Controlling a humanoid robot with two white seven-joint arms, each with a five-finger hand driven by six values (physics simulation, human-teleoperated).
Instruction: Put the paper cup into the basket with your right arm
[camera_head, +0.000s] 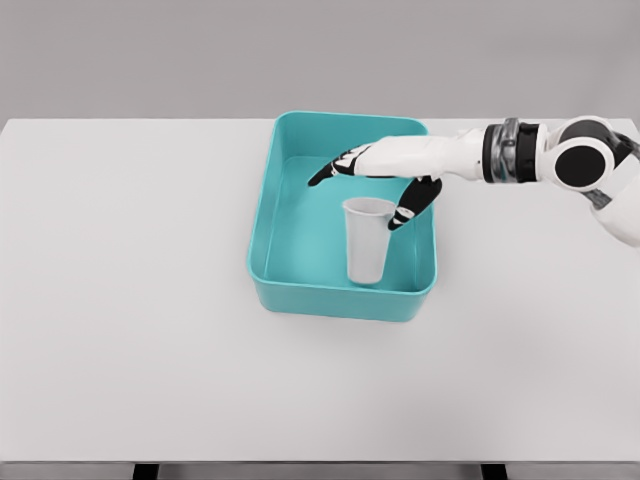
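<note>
One arm shows in the head view, the right arm (560, 160), white with a dark and grey wrist band, reaching in from the right edge and stretched nearly level across the far right corner of the teal basket (262, 225). Its right hand (385, 170) hangs over the basket's interior, palm turned down, fingers spread apart and holding nothing: the long fingers (330, 172) point left toward the basket's far left side, while the dark-tipped thumb (412, 205) angles down and ends just beside the rim of the paper cup (367, 245), on its right; whether it touches the rim cannot be told. The cup stands upright on the basket floor, mouth up, in the near right part of the basket, close to the front wall and a little apart from the right wall. To the cup's left the basket floor lies open up to the left wall. The basket sits on a white table (130, 300), toward its far side and slightly right of centre, with broad bare surface to the left, in front, and a narrower strip to the right beneath the forearm.
</note>
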